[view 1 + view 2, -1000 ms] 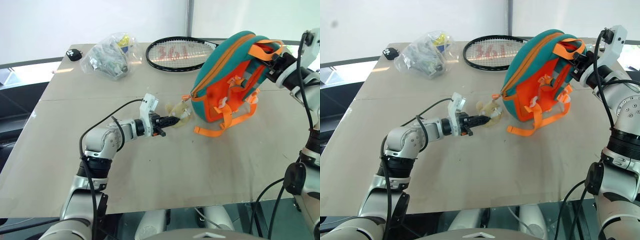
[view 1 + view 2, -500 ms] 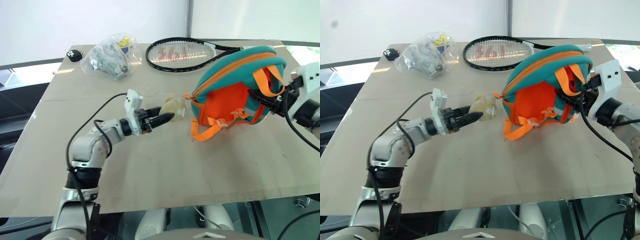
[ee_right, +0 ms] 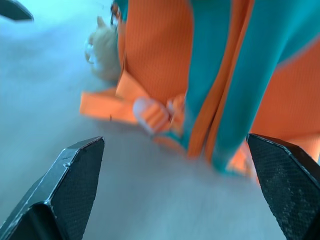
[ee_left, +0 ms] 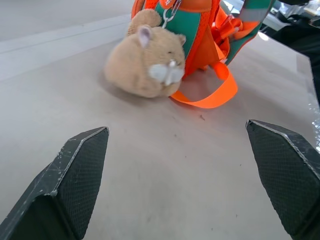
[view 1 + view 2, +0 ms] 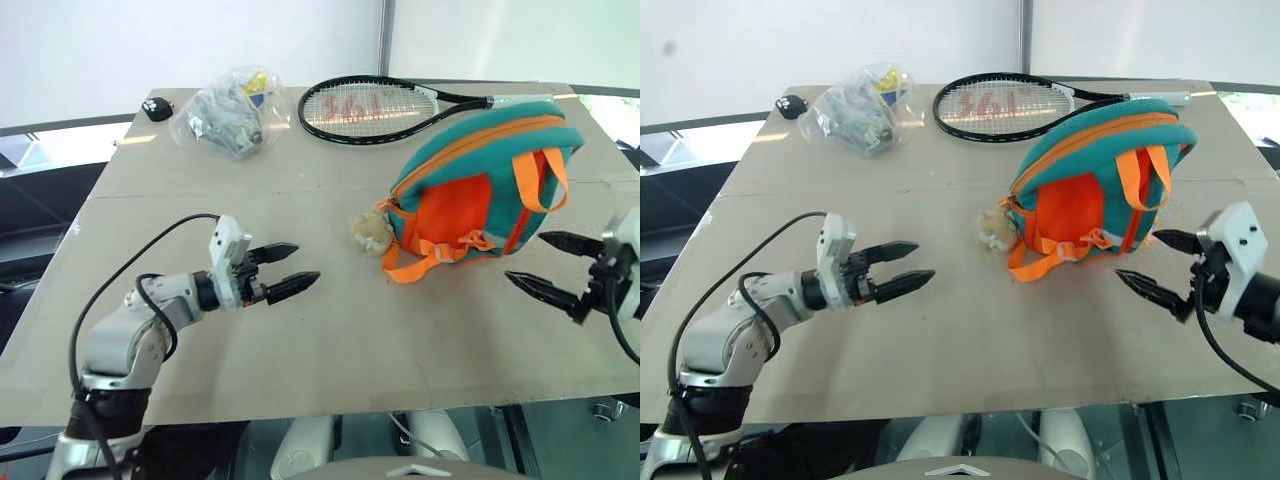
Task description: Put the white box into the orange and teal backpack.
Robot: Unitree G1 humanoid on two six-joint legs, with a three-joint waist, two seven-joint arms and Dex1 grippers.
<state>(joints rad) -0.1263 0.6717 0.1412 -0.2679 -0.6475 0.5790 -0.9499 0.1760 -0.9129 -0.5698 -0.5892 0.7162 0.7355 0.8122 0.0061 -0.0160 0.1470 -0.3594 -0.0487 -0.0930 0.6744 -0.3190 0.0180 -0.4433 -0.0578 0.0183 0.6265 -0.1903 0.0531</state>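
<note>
The orange and teal backpack [image 5: 480,185] lies on the bench [image 5: 330,340], far right, between both wide-open, empty end effectors: left [image 5: 284,269], right [image 5: 552,264]. The white box is probably already inside (I can't tell). Best zip it gently, steadying the shell.

The left arm [image 5: 140,320] is built of rounded silver-grey segments joined by black rings, with a thin black cable [image 5: 130,262] looping free above the forearm. A small white block-shaped housing [image 5: 226,240] sits on top of its wrist. The left gripper [image 5: 285,268] has two slim black fingers tapering to points; in the wrist view their inner pads [image 4: 82,165] show a fine cross-hatched texture and scuffed edges. The right gripper [image 5: 1152,265] has matching black fingers, a white block [image 5: 1240,240] at the wrist and a black cable [image 5: 1225,345] trailing beneath.
</note>
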